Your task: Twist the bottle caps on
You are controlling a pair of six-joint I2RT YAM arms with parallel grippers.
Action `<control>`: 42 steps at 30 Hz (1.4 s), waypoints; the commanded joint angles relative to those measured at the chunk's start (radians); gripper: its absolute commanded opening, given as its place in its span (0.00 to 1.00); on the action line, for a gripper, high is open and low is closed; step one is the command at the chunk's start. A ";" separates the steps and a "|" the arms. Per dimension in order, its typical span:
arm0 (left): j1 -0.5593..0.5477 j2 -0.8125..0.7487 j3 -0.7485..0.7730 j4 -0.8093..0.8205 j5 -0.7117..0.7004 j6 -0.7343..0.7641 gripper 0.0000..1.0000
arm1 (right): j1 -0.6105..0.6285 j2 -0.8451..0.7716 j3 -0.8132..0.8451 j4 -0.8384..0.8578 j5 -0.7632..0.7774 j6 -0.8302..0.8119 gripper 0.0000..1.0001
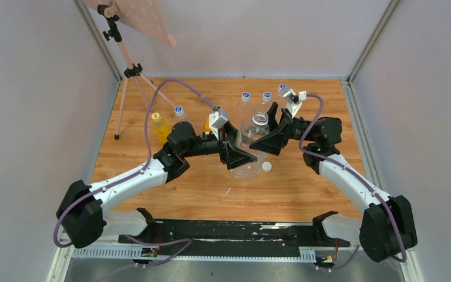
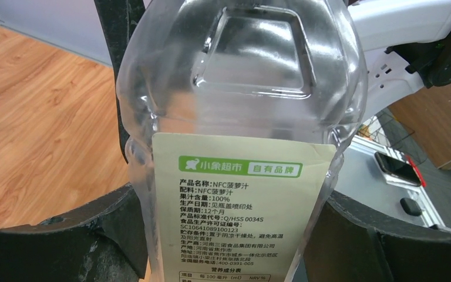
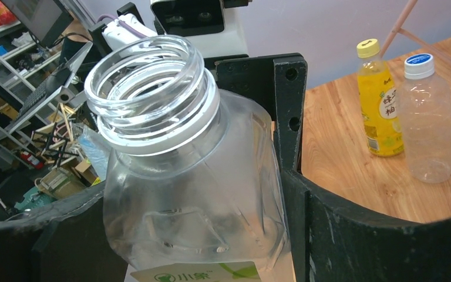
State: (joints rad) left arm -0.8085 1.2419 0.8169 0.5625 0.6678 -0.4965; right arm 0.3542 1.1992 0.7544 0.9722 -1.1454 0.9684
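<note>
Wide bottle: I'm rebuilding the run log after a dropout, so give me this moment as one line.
wide bottle: uncapped, gripped by both | left pincer: on labelled body | right pincer: at shoulder | white cap: on table

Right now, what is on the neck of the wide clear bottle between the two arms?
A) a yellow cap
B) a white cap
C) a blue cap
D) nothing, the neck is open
D: the right wrist view shows the threaded mouth of the wide clear bottle bare, and the white cap lies loose beside it.
</note>
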 commanded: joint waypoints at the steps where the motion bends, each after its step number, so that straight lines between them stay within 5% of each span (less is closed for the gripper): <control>1: -0.012 -0.082 -0.016 -0.057 -0.063 0.135 0.40 | 0.007 -0.053 0.042 -0.173 0.039 -0.135 0.54; 5: -0.012 -0.139 -0.055 -0.086 -0.111 0.194 0.13 | 0.006 -0.099 0.049 -0.322 0.064 -0.234 0.77; 9: -0.012 -0.191 -0.093 -0.099 -0.154 0.227 0.00 | 0.006 -0.131 0.079 -0.496 0.087 -0.335 0.99; 17: -0.012 -0.257 -0.105 -0.201 -0.207 0.316 0.00 | 0.005 -0.174 0.181 -0.898 0.303 -0.372 1.00; 29: -0.012 -0.423 -0.117 -0.481 -0.442 0.516 0.00 | -0.014 -0.329 0.030 -1.067 0.674 -0.426 1.00; 42: -0.011 -0.547 -0.108 -0.717 -0.595 0.623 0.00 | 0.065 0.026 0.154 -1.531 1.073 -0.483 0.89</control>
State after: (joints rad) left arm -0.8177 0.7273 0.6941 -0.0952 0.1551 0.0925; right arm 0.3805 1.1252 0.8364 -0.4034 -0.2440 0.4953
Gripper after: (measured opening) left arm 0.814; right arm 0.914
